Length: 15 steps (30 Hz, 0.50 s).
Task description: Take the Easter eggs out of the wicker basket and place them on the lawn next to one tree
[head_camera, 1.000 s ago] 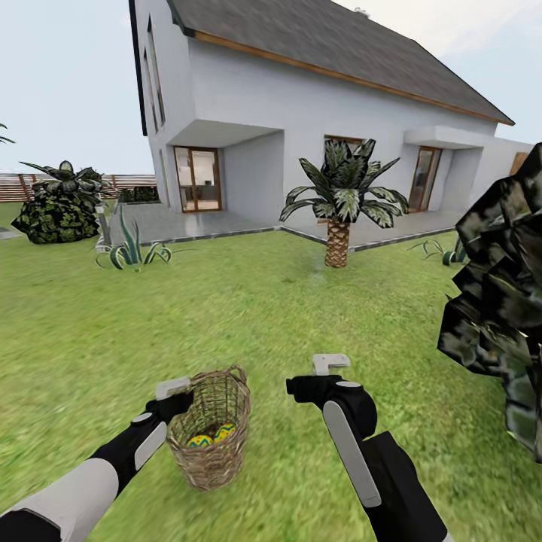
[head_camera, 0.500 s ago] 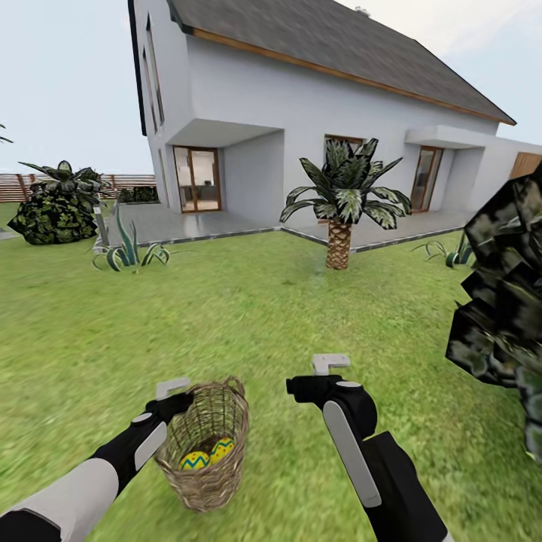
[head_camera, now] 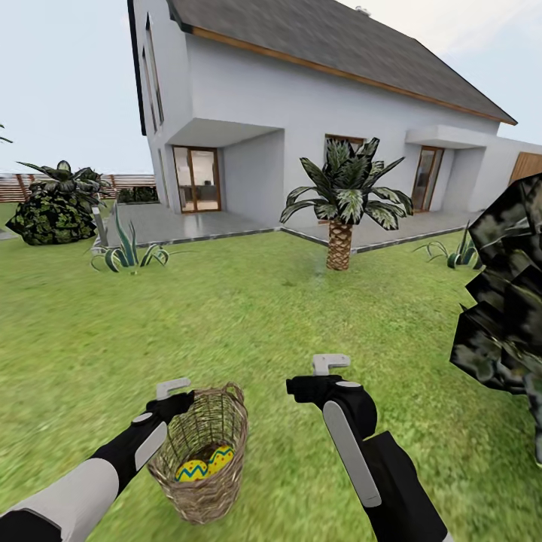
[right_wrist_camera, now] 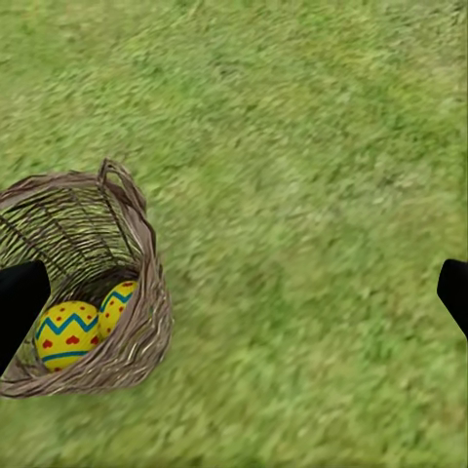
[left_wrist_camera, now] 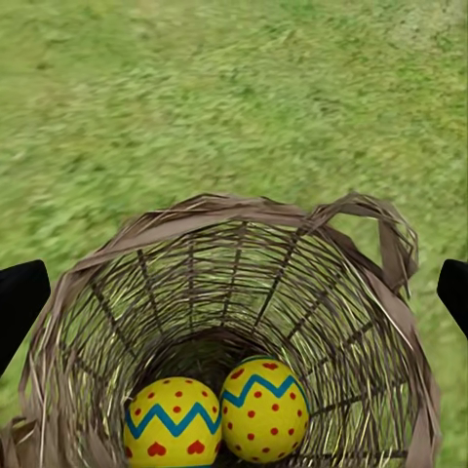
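Observation:
The brown wicker basket (head_camera: 199,454) stands on the lawn (head_camera: 248,316), its mouth tipped toward me. Two yellow Easter eggs (head_camera: 199,466) with red dots and blue zigzag bands lie at its bottom; a third is hidden. My left gripper (head_camera: 175,391) hangs open just over the basket's far-left rim. In the left wrist view the left gripper (left_wrist_camera: 236,297) looks straight into the basket (left_wrist_camera: 322,283) at the eggs (left_wrist_camera: 258,409). My right gripper (head_camera: 331,365) is open over bare grass, to the right of the basket (right_wrist_camera: 136,322) and the eggs (right_wrist_camera: 68,333). The tree's dark blocky foliage (head_camera: 508,316) shows at far right.
A scaly-trunked palm (head_camera: 339,242) stands ahead at the edge of the paved patio (head_camera: 188,224) before the white house (head_camera: 301,113). A dark bush (head_camera: 49,211) and a spiky plant (head_camera: 124,252) sit at far left. Open grass lies between me and the palm.
The whole view has shifted as the robot rolled forward: the basket now sits lower and closer under my left gripper, and the foliage has slid right. Both arms hold their pose.

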### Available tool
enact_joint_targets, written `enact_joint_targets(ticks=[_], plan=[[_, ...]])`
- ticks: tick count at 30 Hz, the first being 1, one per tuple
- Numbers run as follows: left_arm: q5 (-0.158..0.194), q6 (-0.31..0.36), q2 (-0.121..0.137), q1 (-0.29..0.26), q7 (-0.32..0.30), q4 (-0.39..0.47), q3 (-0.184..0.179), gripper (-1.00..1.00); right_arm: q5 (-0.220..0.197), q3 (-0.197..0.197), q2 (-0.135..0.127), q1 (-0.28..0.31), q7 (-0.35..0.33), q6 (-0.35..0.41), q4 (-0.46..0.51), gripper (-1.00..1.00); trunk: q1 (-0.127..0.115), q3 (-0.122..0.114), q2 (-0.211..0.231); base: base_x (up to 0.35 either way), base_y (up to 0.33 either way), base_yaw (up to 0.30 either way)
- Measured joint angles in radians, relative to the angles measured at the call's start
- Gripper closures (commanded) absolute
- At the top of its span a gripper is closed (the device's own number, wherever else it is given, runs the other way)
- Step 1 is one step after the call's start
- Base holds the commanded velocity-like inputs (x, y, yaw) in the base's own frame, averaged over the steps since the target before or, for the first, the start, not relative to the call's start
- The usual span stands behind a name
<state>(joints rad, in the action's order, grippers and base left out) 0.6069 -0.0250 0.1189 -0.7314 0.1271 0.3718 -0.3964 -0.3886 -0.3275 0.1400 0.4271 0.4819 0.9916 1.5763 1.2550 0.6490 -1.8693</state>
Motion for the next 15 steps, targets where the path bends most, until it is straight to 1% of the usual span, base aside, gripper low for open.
enact_joint_targets(ticks=[3,15], plan=[[0.000,0.000,0.000,0.000,0.000,0.000,0.000,-1.00,0.000,0.000,0.000,0.000,0.000,0.000,0.000,-1.00,0.000,0.000,0.000,0.087,0.000,0.000],[0.000,-0.004,0.000,0.000,0.000,0.000,-0.001,-1.00,0.000,0.000,0.000,0.000,0.000,0.000,0.000,-1.00,0.000,0.000,0.000,0.152,0.000,0.000]])
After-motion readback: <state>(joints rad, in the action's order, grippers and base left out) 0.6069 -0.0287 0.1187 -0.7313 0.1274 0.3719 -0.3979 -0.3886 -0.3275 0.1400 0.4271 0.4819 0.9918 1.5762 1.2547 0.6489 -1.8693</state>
